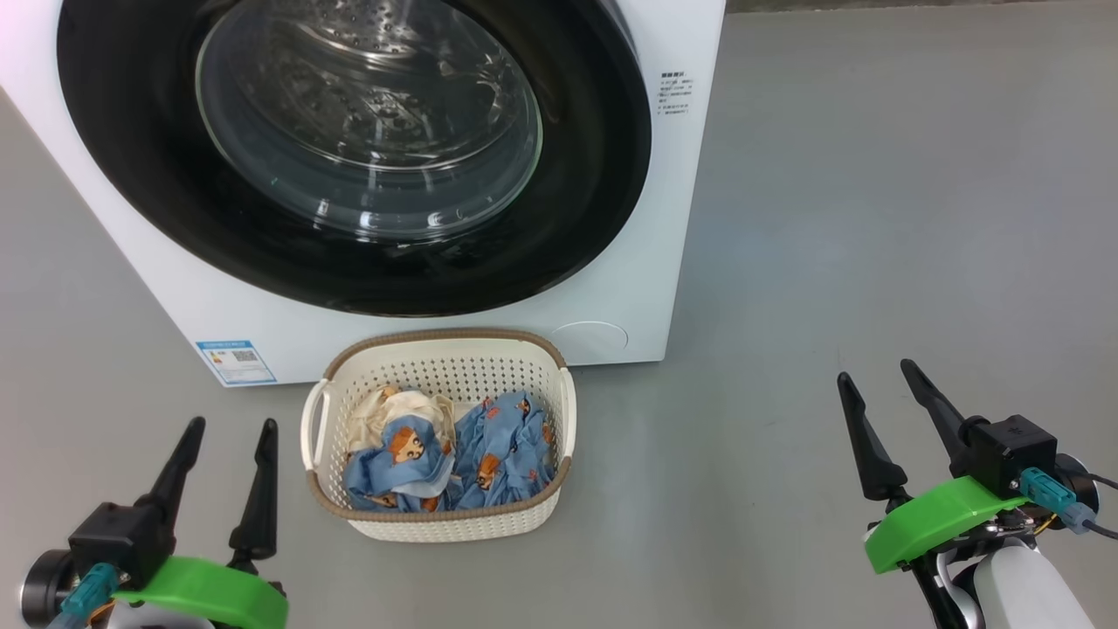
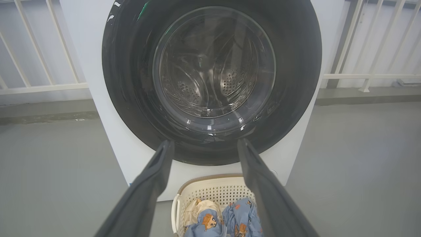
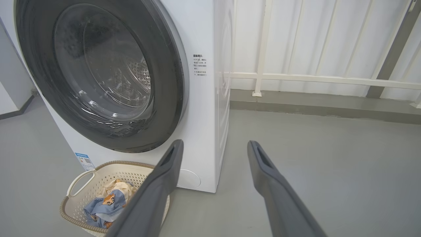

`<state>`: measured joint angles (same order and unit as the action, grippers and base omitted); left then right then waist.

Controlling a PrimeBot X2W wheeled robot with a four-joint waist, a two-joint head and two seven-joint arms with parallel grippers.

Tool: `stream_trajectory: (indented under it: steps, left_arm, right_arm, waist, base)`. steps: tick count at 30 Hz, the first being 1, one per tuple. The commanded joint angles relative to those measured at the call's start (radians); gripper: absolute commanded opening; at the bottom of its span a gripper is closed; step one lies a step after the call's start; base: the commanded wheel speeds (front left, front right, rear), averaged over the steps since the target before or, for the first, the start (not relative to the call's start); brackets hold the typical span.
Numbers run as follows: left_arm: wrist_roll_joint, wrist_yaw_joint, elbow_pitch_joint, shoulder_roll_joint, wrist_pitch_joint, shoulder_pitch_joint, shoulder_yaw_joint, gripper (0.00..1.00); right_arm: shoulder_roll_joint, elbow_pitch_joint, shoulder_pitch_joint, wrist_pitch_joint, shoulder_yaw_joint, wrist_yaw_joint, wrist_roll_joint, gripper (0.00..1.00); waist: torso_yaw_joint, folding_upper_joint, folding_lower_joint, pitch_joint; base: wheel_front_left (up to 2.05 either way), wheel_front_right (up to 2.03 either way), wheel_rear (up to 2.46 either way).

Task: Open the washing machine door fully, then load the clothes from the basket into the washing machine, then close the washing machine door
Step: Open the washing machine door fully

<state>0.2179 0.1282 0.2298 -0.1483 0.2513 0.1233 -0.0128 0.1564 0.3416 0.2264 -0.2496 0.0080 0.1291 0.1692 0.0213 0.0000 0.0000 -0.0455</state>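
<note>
The white washing machine (image 1: 664, 262) stands ahead on the floor, its round black-rimmed door (image 1: 594, 183) shut flat against the front. The same door (image 2: 296, 65) (image 3: 171, 82) faces both wrist cameras. Right in front of it sits the cream basket (image 1: 437, 341) (image 2: 210, 181) (image 3: 75, 181), holding the light-blue printed clothes (image 1: 498, 450) (image 2: 241, 217) (image 3: 102, 207) with a cream-white part. My left gripper (image 1: 229, 430) hovers open left of the basket, nothing between its fingers. My right gripper (image 1: 878, 374) is open well to the right, over bare floor.
A blue label (image 1: 236, 361) marks the machine's lower left corner. Grey floor (image 1: 873, 218) spreads to the right of the machine. A white railing (image 3: 329, 79) and a low kerb run behind it, seen in the wrist views.
</note>
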Motion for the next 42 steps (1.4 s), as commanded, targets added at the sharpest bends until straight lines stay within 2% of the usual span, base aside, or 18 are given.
stream_trajectory:
  steps: [1, 12, 24, 32, 42]
  left_arm:
    - [-0.004, 0.003, -0.033, -0.021, 0.010, 0.024, 0.035, 1.00]
    - [-0.012, 0.003, -0.051, -0.011, 0.010, 0.015, 0.031, 1.00]
    - [-0.012, 0.003, -0.066, 0.013, 0.010, 0.007, 0.030, 1.00]
    - [-0.001, 0.003, -0.059, 0.012, 0.010, 0.023, 0.014, 1.00]
    - [0.003, 0.003, -0.059, 0.013, 0.010, 0.063, -0.004, 1.00]
  right_arm:
    - [0.001, -0.027, 0.033, -0.012, 0.017, 0.002, -0.001, 1.00]
    - [-0.006, -0.018, 0.053, -0.012, -0.004, 0.002, 0.007, 1.00]
    - [0.008, -0.032, 0.188, -0.012, -0.037, 0.002, 0.069, 1.00]
    - [0.018, -0.035, 0.335, -0.012, -0.099, 0.002, 0.201, 1.00]
    - [-0.044, 0.030, 0.475, 0.044, -0.250, 0.002, 0.540, 1.00]
  waist:
    - [0.001, 0.0000, 0.0000, -0.002]
    - [0.009, 0.0000, 0.0000, -0.014]
    - [0.034, 0.0000, 0.0000, -0.053]
    - [0.064, 0.0000, 0.0000, -0.092]
    - [0.097, 0.0000, 0.0000, -0.146]
  base:
    - [0.00, 0.00, 0.00]
    - [0.00, 0.00, 0.00]
    - [0.00, 0.00, 0.00]
    - [0.00, 0.00, 0.00]
    - [0.00, 0.00, 0.00]
